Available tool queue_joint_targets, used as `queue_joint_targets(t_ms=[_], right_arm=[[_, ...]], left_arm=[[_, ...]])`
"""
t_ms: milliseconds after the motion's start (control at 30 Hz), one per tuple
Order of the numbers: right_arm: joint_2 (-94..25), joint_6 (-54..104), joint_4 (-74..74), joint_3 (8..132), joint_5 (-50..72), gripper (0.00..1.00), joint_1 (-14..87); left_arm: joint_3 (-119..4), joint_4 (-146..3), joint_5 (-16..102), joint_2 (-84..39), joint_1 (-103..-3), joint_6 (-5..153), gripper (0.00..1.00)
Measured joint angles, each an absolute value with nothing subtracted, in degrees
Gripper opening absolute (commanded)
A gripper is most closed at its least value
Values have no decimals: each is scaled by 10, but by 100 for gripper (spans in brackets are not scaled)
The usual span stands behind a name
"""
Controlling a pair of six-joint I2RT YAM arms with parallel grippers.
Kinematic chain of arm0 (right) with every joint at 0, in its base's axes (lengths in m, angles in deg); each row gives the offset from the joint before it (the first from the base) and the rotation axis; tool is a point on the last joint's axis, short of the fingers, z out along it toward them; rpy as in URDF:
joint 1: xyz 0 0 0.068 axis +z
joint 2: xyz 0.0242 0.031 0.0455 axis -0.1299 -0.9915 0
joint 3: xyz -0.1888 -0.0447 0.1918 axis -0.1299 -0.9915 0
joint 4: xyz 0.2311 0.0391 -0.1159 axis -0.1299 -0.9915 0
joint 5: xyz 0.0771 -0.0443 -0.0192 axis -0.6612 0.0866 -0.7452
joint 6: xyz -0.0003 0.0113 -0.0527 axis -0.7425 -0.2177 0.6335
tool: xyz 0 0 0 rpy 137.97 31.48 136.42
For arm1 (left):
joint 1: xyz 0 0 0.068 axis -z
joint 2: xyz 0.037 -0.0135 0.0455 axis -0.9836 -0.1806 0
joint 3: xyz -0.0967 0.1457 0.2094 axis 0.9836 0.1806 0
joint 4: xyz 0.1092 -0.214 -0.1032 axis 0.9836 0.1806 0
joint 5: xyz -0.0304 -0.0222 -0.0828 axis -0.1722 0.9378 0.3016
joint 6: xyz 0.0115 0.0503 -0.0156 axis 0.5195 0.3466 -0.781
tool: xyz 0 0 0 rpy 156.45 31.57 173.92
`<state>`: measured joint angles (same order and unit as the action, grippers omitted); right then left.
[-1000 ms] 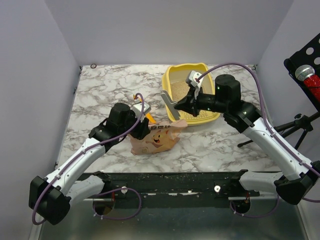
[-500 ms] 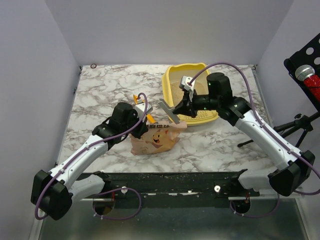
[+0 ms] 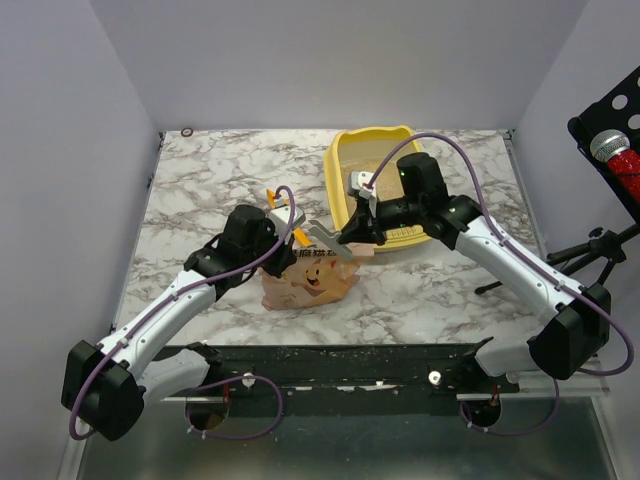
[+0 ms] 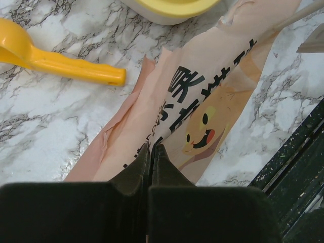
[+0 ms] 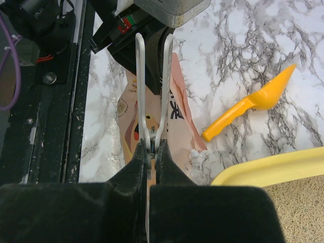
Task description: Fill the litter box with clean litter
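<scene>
The yellow litter box [image 3: 372, 133] stands at the back right, with beige clean litter [image 3: 377, 160] on its floor; its rim [image 5: 268, 169] and litter [image 5: 298, 205] also show in the right wrist view. A pinkish-tan printed bag [image 3: 310, 280] lies in front of the box. My left gripper [image 3: 287, 263] is shut on the bag's edge [image 4: 202, 101], fingertips together [image 4: 151, 148]. My right gripper [image 3: 346, 236] is shut on a white spring clip [image 5: 152, 76], held over the bag's top [image 5: 178, 114].
An orange scoop [image 3: 275, 197] lies on the marble table just behind the left wrist, its handle [image 4: 61, 63] next to the bag. The table's black front rail [image 3: 340, 365] runs near the bag. Grey walls enclose the table's left, back and right.
The left gripper has shut on the bag. The right arm has carried the clip from over the litter box's left rim leftward and down to the bag's top.
</scene>
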<state>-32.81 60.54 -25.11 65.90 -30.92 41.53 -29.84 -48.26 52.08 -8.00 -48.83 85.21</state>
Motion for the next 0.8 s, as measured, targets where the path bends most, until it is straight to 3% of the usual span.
queue_joint_targets(t_ms=[800], right_arm=[[-337,624,-243,659,-273,0,416]], left_arm=[[-298,-481,521,-77,-488,852,0]])
